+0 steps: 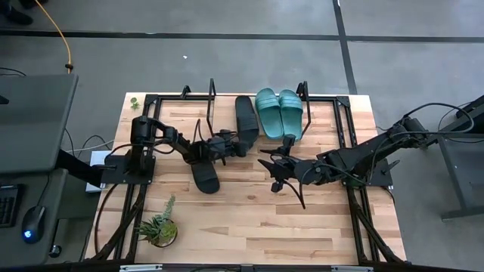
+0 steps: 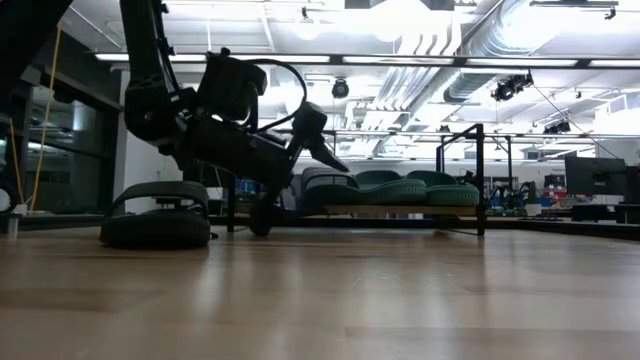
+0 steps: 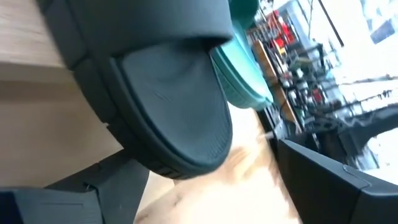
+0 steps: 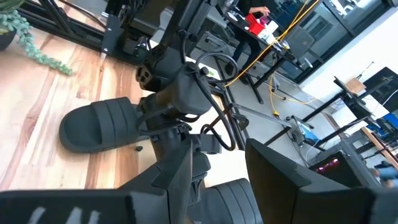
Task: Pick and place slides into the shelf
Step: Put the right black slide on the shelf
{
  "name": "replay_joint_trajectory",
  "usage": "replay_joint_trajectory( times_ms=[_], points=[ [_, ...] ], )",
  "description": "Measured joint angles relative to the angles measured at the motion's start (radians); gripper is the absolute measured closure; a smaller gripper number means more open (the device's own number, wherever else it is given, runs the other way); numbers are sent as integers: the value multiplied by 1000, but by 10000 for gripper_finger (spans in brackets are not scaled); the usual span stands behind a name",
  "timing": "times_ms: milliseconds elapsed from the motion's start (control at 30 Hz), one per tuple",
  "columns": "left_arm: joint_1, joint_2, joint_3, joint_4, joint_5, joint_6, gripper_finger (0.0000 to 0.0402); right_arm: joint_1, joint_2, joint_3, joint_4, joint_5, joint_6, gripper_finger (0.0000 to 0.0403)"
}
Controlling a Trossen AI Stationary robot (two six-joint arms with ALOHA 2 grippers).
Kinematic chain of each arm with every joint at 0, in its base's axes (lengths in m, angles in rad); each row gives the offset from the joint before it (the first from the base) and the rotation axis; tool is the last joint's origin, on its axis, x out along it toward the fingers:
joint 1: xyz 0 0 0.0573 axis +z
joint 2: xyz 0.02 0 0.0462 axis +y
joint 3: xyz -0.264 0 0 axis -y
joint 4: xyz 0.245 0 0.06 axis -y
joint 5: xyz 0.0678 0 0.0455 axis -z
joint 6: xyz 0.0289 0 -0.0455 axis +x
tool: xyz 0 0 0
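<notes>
Black two-finger left gripper (image 1: 240, 143) at near end of matte black slide (image 1: 246, 119) on light wooden shelf (image 1: 227, 121); slide not gripped. Teal pair (image 1: 278, 112) right of it. Second black slide (image 1: 204, 175) on tabletop. Right gripper (image 1: 274, 165) parked mid-table.

Left end effector (image 1: 236, 143) not gripping black slide (image 1: 246, 121).

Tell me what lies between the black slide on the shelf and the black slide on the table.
In the high view, the left gripper lies between the shelf's black slide and the table's black slide.
</notes>
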Motion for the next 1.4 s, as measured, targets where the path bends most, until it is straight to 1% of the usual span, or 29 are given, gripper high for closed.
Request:
replay_joint_trajectory(
  times_ms=[200,367,533,733,933,1033,1133,1233,1300,1400],
  points=[
    [-16,-5,-1,-5,107,103,73,0,0,0,-14,-1,22,263],
    [-59,-42,-1,3,137,218,73,0,0,0,-20,-2,32,263],
    [-105,-95,-1,1,137,316,73,0,0,0,-23,-2,63,263],
    [-150,-167,-8,0,216,388,73,-4,0,0,-60,-2,116,263],
    [-164,-293,-82,0,228,489,73,-31,0,0,-114,-2,170,263],
    [-164,-379,-140,1,212,528,73,-52,0,0,-138,-4,199,263],
    [-164,-472,-192,0,174,567,73,-78,0,0,-146,-29,214,263],
    [-164,-555,-230,-4,171,602,73,-109,0,0,-146,-83,228,263],
    [-164,-607,-247,-44,179,610,73,-132,1,0,-147,-119,230,263],
    [-164,-681,-271,-161,197,614,73,-168,13,-1,-144,-156,231,263]
  ],
)
